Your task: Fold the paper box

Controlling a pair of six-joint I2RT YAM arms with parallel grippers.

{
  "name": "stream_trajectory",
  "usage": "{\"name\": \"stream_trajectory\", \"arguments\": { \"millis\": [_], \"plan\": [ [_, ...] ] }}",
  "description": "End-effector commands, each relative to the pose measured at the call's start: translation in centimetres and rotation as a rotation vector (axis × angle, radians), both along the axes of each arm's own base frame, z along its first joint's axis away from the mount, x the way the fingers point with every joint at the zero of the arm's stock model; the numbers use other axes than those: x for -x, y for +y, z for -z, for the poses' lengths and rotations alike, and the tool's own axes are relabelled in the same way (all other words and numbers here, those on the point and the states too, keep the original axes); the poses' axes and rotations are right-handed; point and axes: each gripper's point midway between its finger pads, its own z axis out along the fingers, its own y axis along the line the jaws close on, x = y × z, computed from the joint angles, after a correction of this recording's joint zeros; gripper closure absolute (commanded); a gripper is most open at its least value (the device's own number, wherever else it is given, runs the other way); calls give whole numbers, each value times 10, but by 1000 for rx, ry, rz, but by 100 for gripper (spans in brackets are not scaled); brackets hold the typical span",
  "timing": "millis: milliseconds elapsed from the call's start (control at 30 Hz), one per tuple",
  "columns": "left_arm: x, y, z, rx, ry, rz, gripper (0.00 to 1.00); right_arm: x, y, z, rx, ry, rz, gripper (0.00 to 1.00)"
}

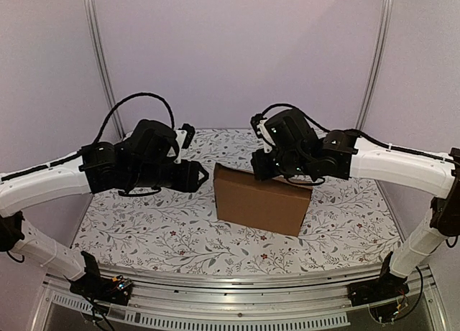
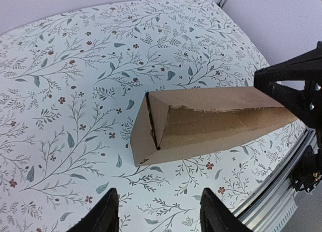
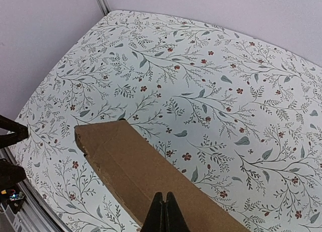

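The paper box (image 1: 262, 198) is a plain brown cardboard box, folded up, standing in the middle of the table. In the left wrist view the paper box (image 2: 211, 126) shows a dark slit at its near end and a gap under the top flap along one long side. My left gripper (image 1: 195, 174) hovers left of the box, open, its fingers (image 2: 106, 212) apart with only tablecloth between them. My right gripper (image 1: 260, 166) is over the box's middle. Its fingers (image 3: 163, 212) are shut together above the box top (image 3: 136, 166), holding nothing.
A floral tablecloth (image 1: 151, 230) covers the table. An aluminium rail (image 1: 237, 291) runs along the near edge. Pale walls and two metal posts (image 1: 100, 58) close in the back and sides. The right arm's black gripper body (image 2: 297, 86) overhangs the box's end.
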Motion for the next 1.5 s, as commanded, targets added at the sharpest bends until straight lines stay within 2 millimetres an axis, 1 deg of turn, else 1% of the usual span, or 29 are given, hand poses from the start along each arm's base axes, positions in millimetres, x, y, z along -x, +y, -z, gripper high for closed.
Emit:
{"name": "stream_trajectory", "arguments": {
  "millis": [0, 67, 133, 200, 267, 367, 433, 500, 567, 633, 700, 733, 767, 800, 867, 933, 1000, 1033, 1100, 1167, 1200, 1300, 1367, 1467],
  "plan": [
    [-9, 5, -13, 40, -7, 22, 47, -1, 1, 38, 42, 19, -10, 100],
    [-15, 4, -19, 57, -19, 25, 47, 3, -4, 61, 62, 47, -7, 100],
    [-23, 2, -25, 78, -25, 29, 47, 8, -8, 80, 74, 76, -3, 100],
    [-32, -2, -29, 98, -26, 34, 47, 12, -13, 90, 77, 96, 0, 100],
    [-40, -8, -34, 118, -30, 48, 48, 15, -16, 96, 80, 108, 5, 100],
    [-52, -20, -42, 147, -37, 76, 48, 16, -21, 97, 85, 107, 11, 100],
    [-60, -27, -43, 163, -29, 94, 48, 16, -22, 95, 85, 101, 12, 100],
    [-67, -35, -42, 182, -6, 121, 51, 17, -21, 96, 89, 102, 8, 100],
    [-75, -39, -46, 203, -6, 130, 57, 18, -20, 98, 88, 109, 4, 100],
    [-79, -44, -46, 234, 6, 156, 67, 18, -19, 99, 87, 113, 1, 100],
    [-81, -48, -41, 262, 32, 181, 79, 18, -19, 100, 90, 115, 0, 100],
    [-80, -50, -38, 277, 47, 200, 85, 18, -19, 101, 92, 117, -2, 100],
    [-80, -51, -32, 284, 62, 208, 95, 18, -18, 101, 91, 116, -2, 100],
    [-78, -52, -25, 290, 79, 219, 100, 18, -19, 101, 92, 115, -2, 100],
    [-73, -53, -8, 307, 119, 239, 100, 17, -19, 100, 93, 113, -1, 100],
    [-65, -53, 17, 331, 171, 255, 100, 17, -18, 101, 95, 113, -4, 100],
    [-57, -50, 44, 355, 218, 257, 100, 18, -18, 103, 98, 118, -6, 100],
    [-49, -44, 66, 354, 262, 251, 100, 18, -18, 105, 100, 124, -4, 100],
    [-44, -37, 80, 394, 280, 241, 100, 19, -19, 107, 100, 129, -2, 100],
    [-39, -31, 86, 404, 288, 241, 100, 19, -19, 108, 101, 132, -3, 100],
    [-37, -30, 83, 409, 286, 251, 100, 19, -18, 109, 102, 134, -2, 100],
    [-38, -31, 64, 407, 251, 276, 100, 18, -17, 108, 101, 134, -3, 100],
    [-41, -33, 46, 410, 219, 291, 100, 17, -16, 106, 96, 130, -2, 100],
    [-47, -39, 17, 432, 163, 312, 100, 16, -15, 97, 85, 118, 0, 100]
  ]
}}
